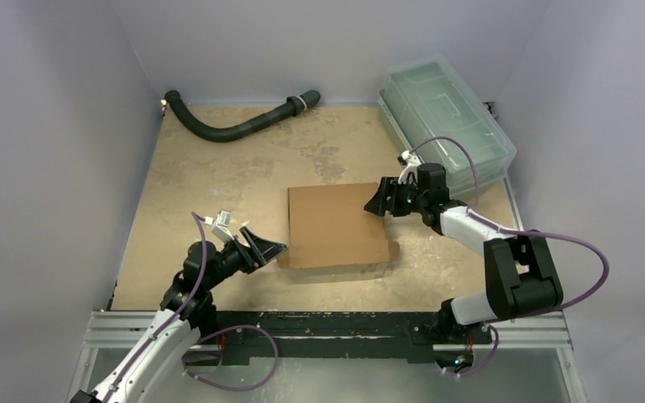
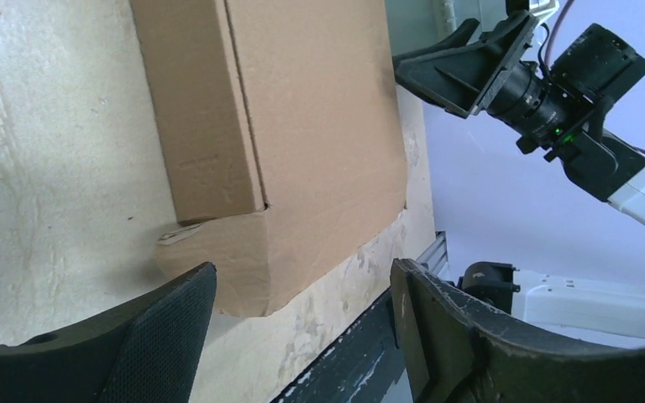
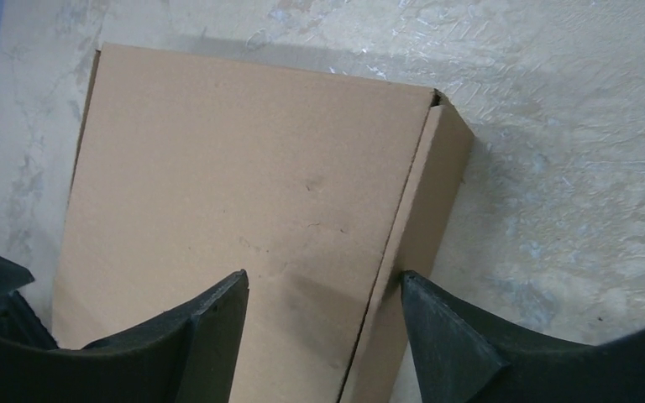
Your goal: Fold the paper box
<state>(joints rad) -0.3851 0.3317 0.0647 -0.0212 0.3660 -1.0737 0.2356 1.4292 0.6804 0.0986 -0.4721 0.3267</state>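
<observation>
the plain brown corrugated cardboard paper box point(image 1: 336, 225) lies low on the speckled tan tabletop point(image 1: 218, 185), its broad top panel flat and facing up. in the left wrist view a narrow side wall point(image 2: 206, 117) is folded down along one long edge, and a rounded flap point(image 2: 243, 269) curls out at the box's near corner, resting on the table. the left gripper point(image 1: 273, 249) sits just off that near left corner, low to the surface, its black jaws spread wide with nothing between them but the flap's edge and bare table; it is not touching the cardboard. the right gripper point(image 1: 378, 201) hangs at the box's far right corner, jaws also spread, one finger point(image 3: 210, 323) over the top panel and the other point(image 3: 445, 336) out past the side wall; i cannot tell whether either finger touches the cardboard. beyond the box's far right corner stands a clear greenish plastic lidded bin point(image 1: 445, 122), and beyond its far left side lies a black ribbed hose point(image 1: 235, 122) against the back wall.
</observation>
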